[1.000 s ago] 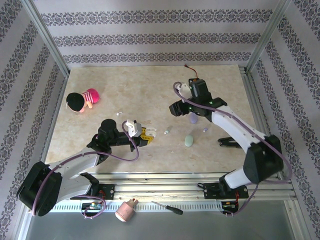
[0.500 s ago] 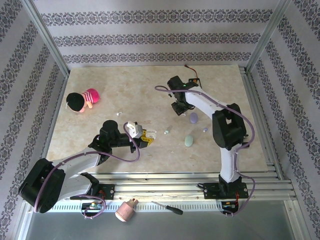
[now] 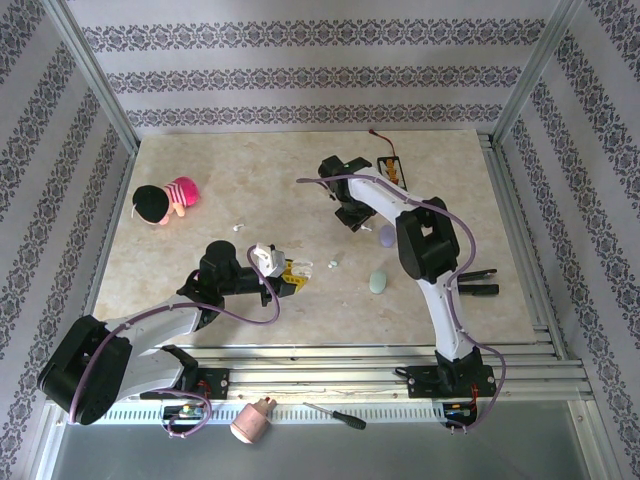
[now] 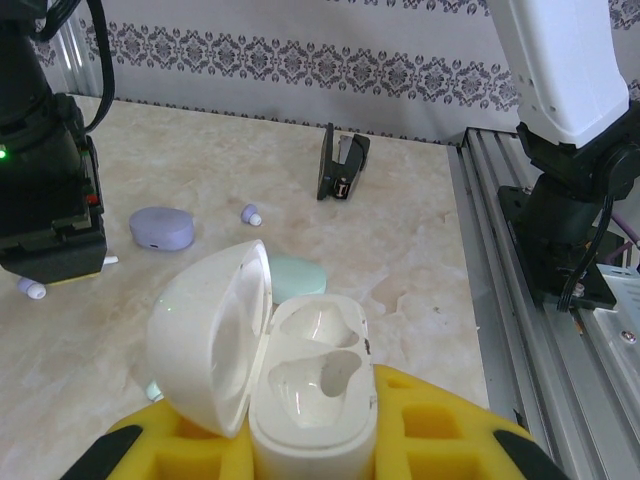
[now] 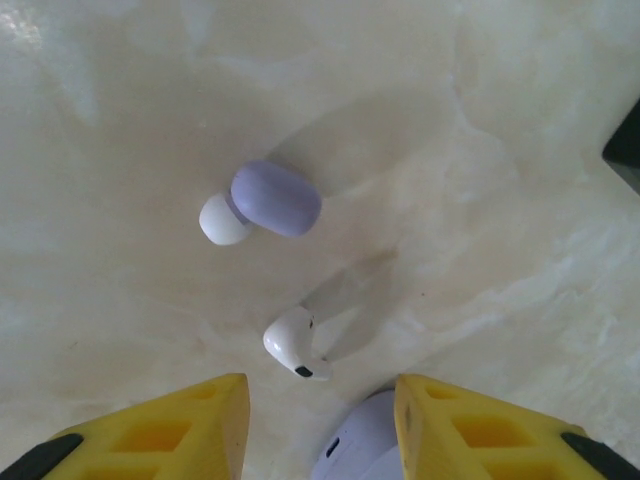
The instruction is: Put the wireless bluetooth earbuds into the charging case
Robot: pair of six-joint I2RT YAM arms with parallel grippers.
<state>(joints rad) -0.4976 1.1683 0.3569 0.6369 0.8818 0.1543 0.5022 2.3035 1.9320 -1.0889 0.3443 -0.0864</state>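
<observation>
Top external: L gripper (image 3: 297, 273), lower centre, is clamped tight on the open white charging case (image 3: 303, 266); R gripper (image 3: 350, 216) sits upper centre. Left wrist: case at bottom centre, lid swung left. Right wrist: R gripper part-open, gripping nothing; lavender earbud (image 5: 268, 198) and white earbud (image 5: 293, 347) lie mid-frame on the table (image 5: 500, 150).

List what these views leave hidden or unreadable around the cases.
- Left wrist: green case, partly hidden behind the open lid of the white case.
- Right wrist: lavender case, cut off by the bottom edge.
- Top external: earbud, too small to tell its colour.
</observation>
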